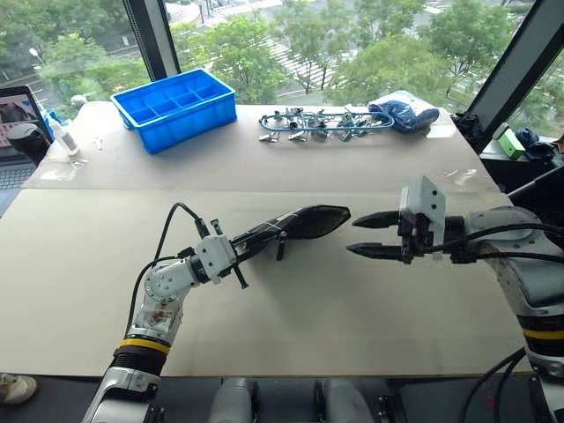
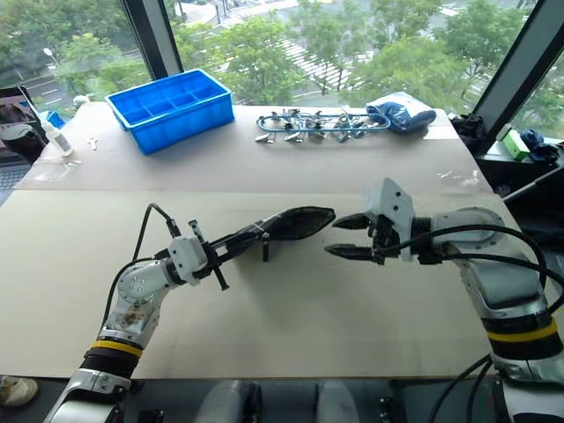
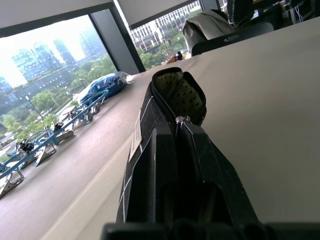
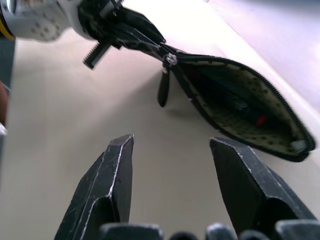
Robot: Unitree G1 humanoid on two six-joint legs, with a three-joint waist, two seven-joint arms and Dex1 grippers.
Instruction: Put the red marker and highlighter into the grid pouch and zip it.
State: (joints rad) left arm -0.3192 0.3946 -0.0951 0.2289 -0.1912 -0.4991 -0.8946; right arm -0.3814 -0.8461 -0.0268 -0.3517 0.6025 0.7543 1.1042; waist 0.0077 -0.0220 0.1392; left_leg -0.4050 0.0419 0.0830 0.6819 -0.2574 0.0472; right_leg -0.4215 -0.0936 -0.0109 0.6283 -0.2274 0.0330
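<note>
Above the pale tabletop by the windows we see the grid pouch, flat black fabric, long axis toward our right gripper, mouth unzipped, dotted lining, left gripper pinching its near end, right fingers spread just beside it.

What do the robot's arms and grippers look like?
Both arms are silver-grey metal with a yellow and black band near the elbow and loose black cables. The left gripper and right gripper each have two pointed black fingers; a white block sits behind the right one.
</note>
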